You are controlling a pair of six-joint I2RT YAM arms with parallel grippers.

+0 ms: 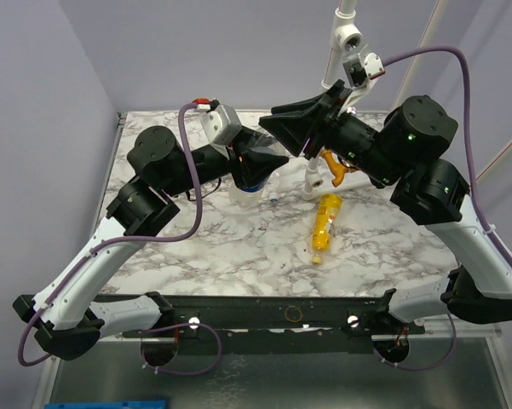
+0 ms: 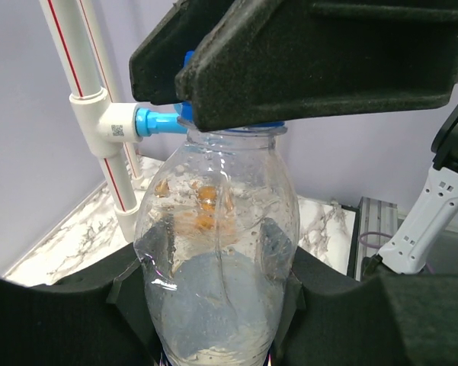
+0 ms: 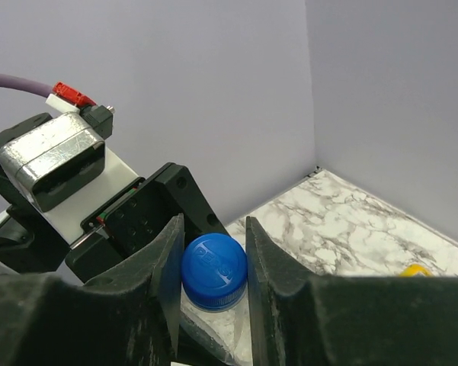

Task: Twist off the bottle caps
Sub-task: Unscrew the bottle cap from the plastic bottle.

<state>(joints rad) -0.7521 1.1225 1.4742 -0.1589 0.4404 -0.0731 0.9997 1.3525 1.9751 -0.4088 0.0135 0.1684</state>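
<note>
A clear bottle (image 2: 217, 252) with a blue label (image 1: 250, 191) stands upright at the back middle of the table. My left gripper (image 2: 217, 305) is shut on its body, one black finger on each side. A blue Pepsi cap (image 3: 214, 268) sits on the bottle's neck. My right gripper (image 3: 213, 248) comes from the right and is shut on this cap, both pads touching its ribbed sides. In the top view the right gripper (image 1: 273, 128) hangs over the left gripper (image 1: 257, 169) and hides the cap. A yellow-orange bottle (image 1: 325, 223) lies on its side right of centre.
A white PVC pole (image 2: 99, 114) with a blue fitting (image 2: 156, 122) stands just behind the held bottle, its foot (image 1: 312, 183) on the marble table (image 1: 238, 247). An orange object (image 1: 335, 167) sits beside that foot. Purple walls close in on the left and at the back.
</note>
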